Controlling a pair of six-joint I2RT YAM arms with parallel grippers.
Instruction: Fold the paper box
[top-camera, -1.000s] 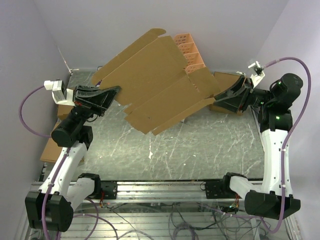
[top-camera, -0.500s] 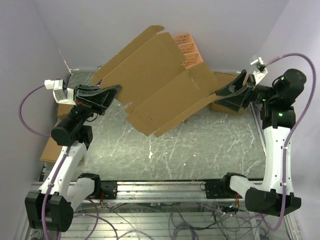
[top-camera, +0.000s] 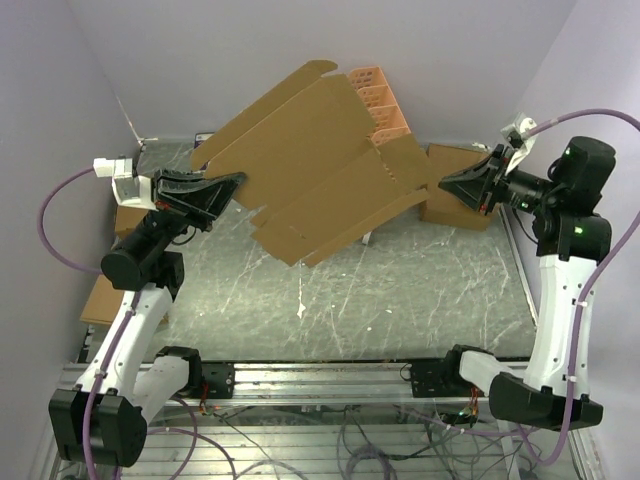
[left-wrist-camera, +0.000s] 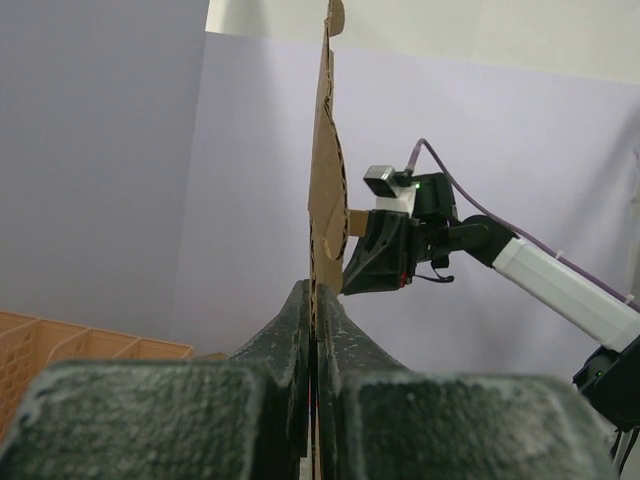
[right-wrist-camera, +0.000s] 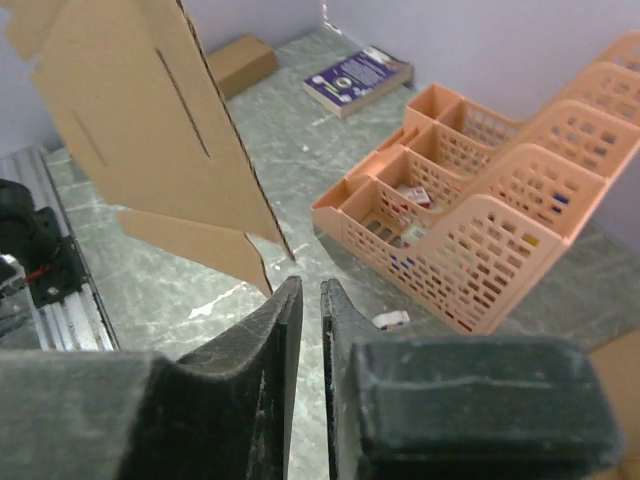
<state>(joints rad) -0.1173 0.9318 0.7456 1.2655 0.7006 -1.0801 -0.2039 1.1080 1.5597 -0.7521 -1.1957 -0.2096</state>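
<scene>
Brown die-cut cardboard with flaps and slots, the paper box (top-camera: 310, 170) hangs unfolded and tilted in the air over the far part of the grey marbled bench (top-camera: 420, 290), in front of the orange plastic lattice rack (top-camera: 378, 95). The left hand (top-camera: 236, 180) is clamped on its left edge. The right hand (top-camera: 447, 184), fingers narrowly apart and holding nothing, sits just off its right edge.
</scene>
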